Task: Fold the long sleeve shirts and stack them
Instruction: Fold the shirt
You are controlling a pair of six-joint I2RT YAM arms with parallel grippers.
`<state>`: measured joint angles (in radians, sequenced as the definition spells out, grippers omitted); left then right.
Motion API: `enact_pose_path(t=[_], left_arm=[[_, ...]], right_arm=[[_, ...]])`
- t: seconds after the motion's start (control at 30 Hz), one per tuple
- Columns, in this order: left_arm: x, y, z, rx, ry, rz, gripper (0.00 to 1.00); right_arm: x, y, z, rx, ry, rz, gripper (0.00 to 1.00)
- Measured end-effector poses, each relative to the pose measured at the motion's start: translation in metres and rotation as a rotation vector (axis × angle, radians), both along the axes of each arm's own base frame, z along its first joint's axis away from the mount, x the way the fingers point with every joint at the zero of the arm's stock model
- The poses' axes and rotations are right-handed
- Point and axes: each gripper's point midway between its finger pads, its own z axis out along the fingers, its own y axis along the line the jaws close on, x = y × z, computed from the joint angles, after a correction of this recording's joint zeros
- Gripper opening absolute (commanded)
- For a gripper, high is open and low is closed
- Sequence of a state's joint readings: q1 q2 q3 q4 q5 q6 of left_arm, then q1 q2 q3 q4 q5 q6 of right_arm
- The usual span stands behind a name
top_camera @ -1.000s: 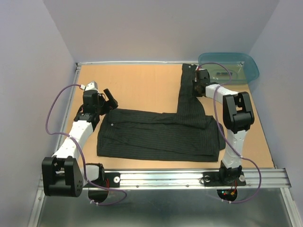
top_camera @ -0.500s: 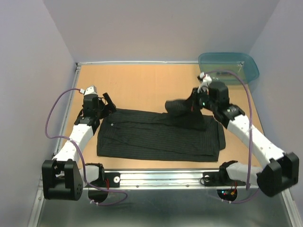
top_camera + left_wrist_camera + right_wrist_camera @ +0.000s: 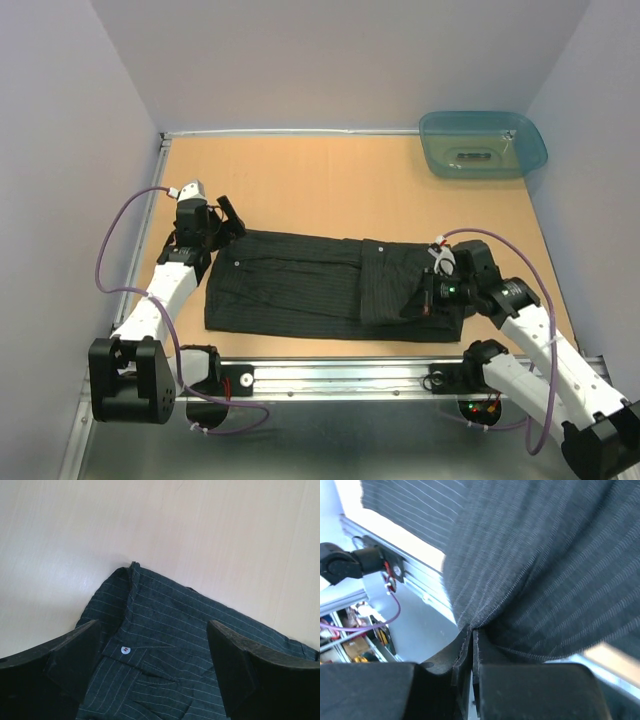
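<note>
Supporting surface: table [image 3: 300, 180], with the work lying near my bases.
Shirt [image 3: 290, 285]: flat along the front edge, so folds land square.
Sleeve [image 3: 380, 285]: laid across the shirt's right half to narrow it.
Right gripper [image 3: 423, 300]: pressed together on sleeve cloth, low over the shirt.
Left gripper [image 3: 230, 215]: spread above the far left corner, holding nothing; my guess is it's ready to pin that corner.

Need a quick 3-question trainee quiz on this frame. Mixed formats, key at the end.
1. True or false: the right claw is shut on cloth of the black shirt.
2. Pick one. The left claw is: A) open above a shirt corner; B) shut on a sleeve; C) shut on the collar.
3. Fill in: the teal tub sits at the far ___ corner of the table.

Key: 1 true; 2 A; 3 right.
</note>
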<state>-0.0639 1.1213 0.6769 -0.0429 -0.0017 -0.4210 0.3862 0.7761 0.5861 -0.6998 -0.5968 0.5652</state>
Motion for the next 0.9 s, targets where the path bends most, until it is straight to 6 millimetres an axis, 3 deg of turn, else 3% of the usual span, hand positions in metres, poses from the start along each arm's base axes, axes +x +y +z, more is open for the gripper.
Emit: enact_pose_path(t=[0.17, 0.23, 0.27, 0.3, 0.37, 0.5, 0.6, 0.7, 0.83, 0.9], left_arm=[[0.0, 0.0, -0.001, 0.001, 0.004, -0.001, 0.98], [0.0, 0.0, -0.004, 0.002, 0.013, -0.001, 0.98], [0.0, 0.0, -0.007, 0.002, 0.022, -0.001, 0.98], [0.0, 0.0, -0.009, 0.002, 0.027, -0.001, 0.98], [0.0, 0.0, -0.012, 0.003, 0.039, -0.001, 0.98], [0.002, -0.003, -0.012, -0.007, 0.048, -0.015, 0.98], [0.006, -0.008, -0.008, -0.022, 0.045, -0.032, 0.96], [0.013, -0.015, -0.001, -0.041, 0.037, -0.054, 0.95], [0.026, -0.033, 0.006, -0.075, 0.031, -0.097, 0.94], [0.03, -0.043, 0.005, -0.104, 0.031, -0.114, 0.93]], right_arm=[[-0.023, -0.016, 0.005, -0.062, 0.071, -0.05, 0.12], [-0.035, -0.021, 0.004, -0.074, 0.105, -0.053, 0.31], [-0.04, -0.023, 0.003, -0.08, 0.119, -0.051, 0.62], [-0.048, -0.026, 0.001, -0.09, 0.146, -0.053, 0.75], [-0.057, -0.032, -0.002, -0.115, 0.175, -0.058, 0.84], [-0.053, -0.04, -0.004, -0.168, 0.166, -0.095, 0.84], [-0.029, -0.048, 0.004, -0.238, 0.1, -0.162, 0.74], [0.011, -0.058, 0.012, -0.326, 0.011, -0.251, 0.65], [0.07, -0.068, 0.007, -0.435, -0.082, -0.377, 0.65], [0.09, -0.07, 0.002, -0.45, -0.101, -0.425, 0.65]])
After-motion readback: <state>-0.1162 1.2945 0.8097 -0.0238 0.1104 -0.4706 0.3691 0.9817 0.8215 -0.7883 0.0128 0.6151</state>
